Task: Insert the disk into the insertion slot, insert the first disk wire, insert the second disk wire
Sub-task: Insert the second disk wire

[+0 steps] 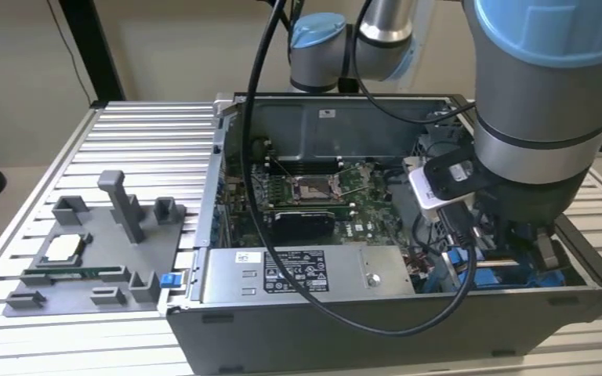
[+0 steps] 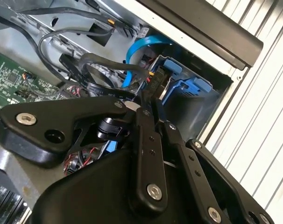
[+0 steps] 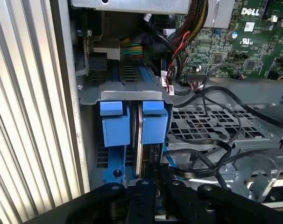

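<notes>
Where cables (image 3: 211, 158) crowd, gripper (image 3: 153, 186) beside insertion slot (image 3: 132, 121).

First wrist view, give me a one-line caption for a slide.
Gripper poised low over the blue-railed insertion slot inside the open computer case, beside loose black cables.

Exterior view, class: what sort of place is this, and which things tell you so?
Probably a robotics lab or test bench: a robot arm reaches into an open computer case standing on a ribbed aluminium table, beside a grey fixture tray holding parts.
</notes>
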